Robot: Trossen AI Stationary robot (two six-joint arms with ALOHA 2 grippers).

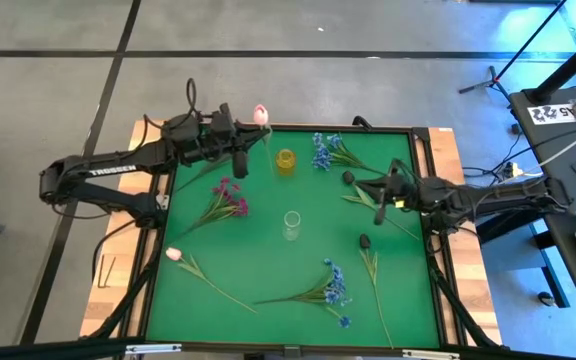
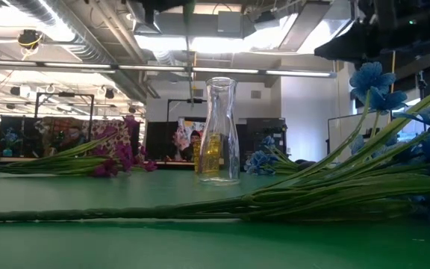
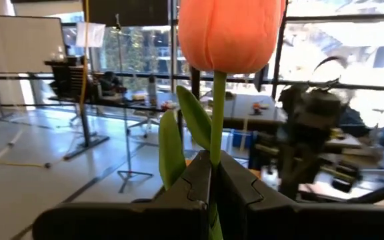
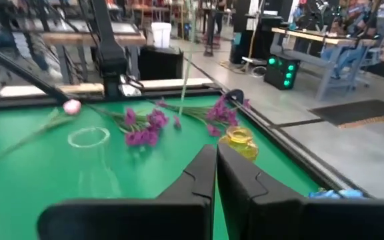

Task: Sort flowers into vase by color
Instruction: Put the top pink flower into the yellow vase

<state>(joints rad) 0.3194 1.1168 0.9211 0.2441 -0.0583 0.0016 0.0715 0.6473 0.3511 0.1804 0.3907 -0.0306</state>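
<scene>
Here left tool (image 3: 213,190) pinches pink tulip (image 3: 229,33) stem tightly.

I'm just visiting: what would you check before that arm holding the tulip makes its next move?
1. Left gripper shut on the tulip stem: ok.
2. Tulip in one piece, bloom upright above the fingers: ok.
3. Yellow vase standing upright near the held tulip: ok.
4. Clear vase upright mid-table: ok.
5. Right gripper shut, holding nothing, off to its own side of the table: ok.
6. Which vase pink flowers belong in: cannot tell.
</scene>
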